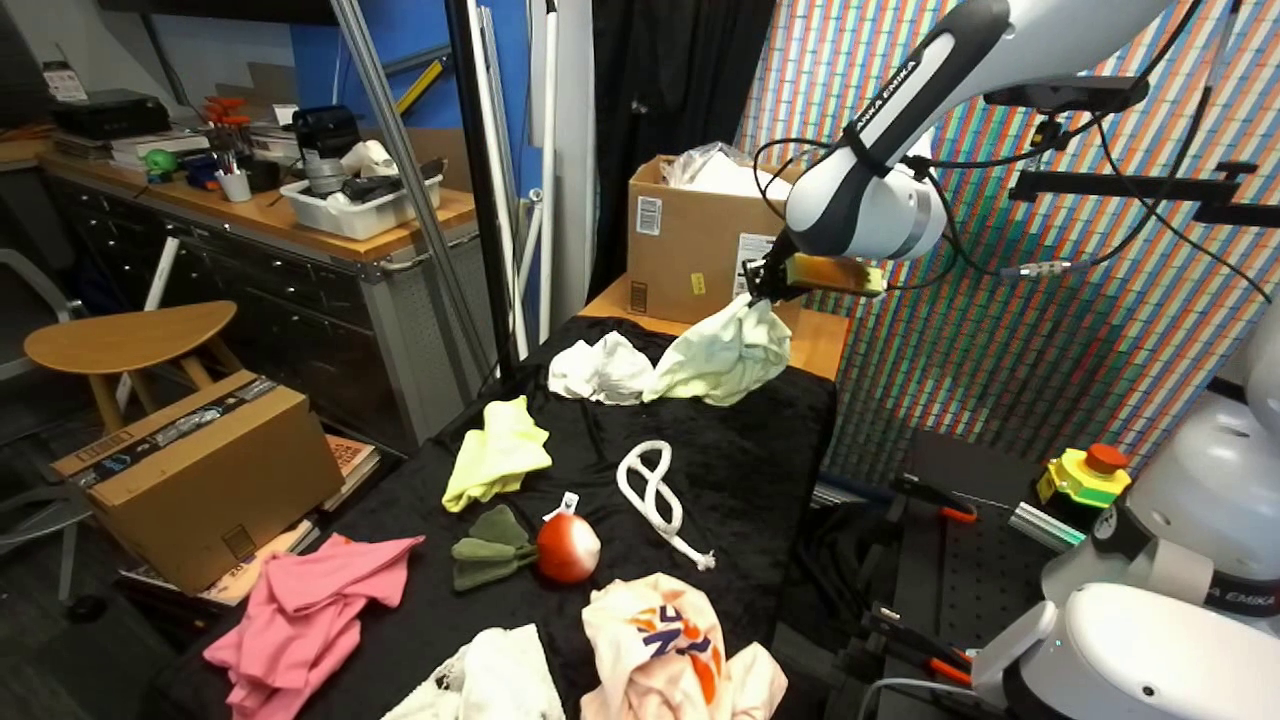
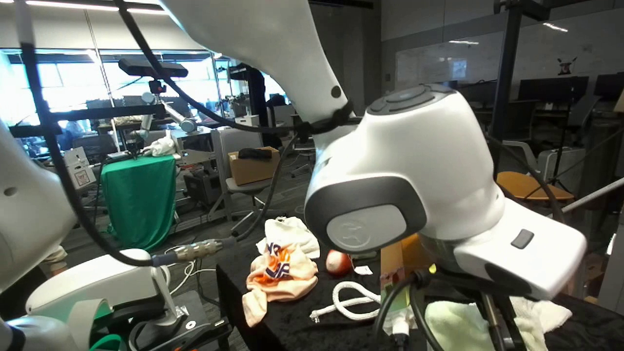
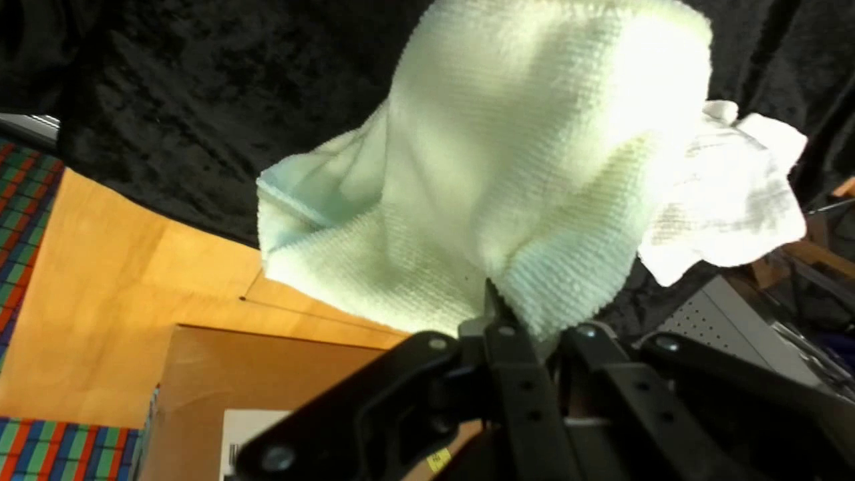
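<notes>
My gripper (image 1: pixel 757 293) is shut on an edge of a pale green cloth (image 1: pixel 728 352) at the far end of the black-covered table. The cloth hangs from the fingers, bunched at the top, and its lower part reaches down to the black cover. In the wrist view the gripper (image 3: pixel 524 317) pinches the fold of the pale green cloth (image 3: pixel 454 167), whose ribbed surface spreads out beyond the fingertips. Right beside it lies a crumpled white cloth (image 1: pixel 600 368), partly covered by it in the wrist view. An exterior view shows the pale green cloth (image 2: pixel 451 319) behind the fingers, with the fingertips cut off.
A cardboard box (image 1: pixel 690 235) stands close behind the gripper. On the black cover (image 1: pixel 740 480) lie a yellow cloth (image 1: pixel 497 455), a knotted white rope (image 1: pixel 672 515), a red-white plush vegetable (image 1: pixel 568 548), a pink cloth (image 1: pixel 315 620), a printed peach cloth (image 1: pixel 660 650) and a white cloth (image 1: pixel 500 675).
</notes>
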Available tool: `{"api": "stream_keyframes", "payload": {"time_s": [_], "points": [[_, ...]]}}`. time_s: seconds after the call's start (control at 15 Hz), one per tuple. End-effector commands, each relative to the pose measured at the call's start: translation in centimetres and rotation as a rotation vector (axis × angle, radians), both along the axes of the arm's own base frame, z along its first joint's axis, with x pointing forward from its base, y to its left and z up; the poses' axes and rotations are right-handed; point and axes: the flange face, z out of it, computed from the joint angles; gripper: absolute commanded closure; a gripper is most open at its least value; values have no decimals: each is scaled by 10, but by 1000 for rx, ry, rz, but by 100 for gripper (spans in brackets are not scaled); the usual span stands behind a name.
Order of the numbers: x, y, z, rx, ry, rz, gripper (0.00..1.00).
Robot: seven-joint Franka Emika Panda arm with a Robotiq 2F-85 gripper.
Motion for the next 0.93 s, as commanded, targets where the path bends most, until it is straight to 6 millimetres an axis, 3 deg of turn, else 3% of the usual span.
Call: {"api": "stream_keyframes", "payload": {"time_s": [0.0,0.33,0.87], "points": [[-2,20,46,-36,-116,-8,91],[-4,32,83,-57,-206,-3,91],[-2,64,111,-78,-325,12,91]]}}
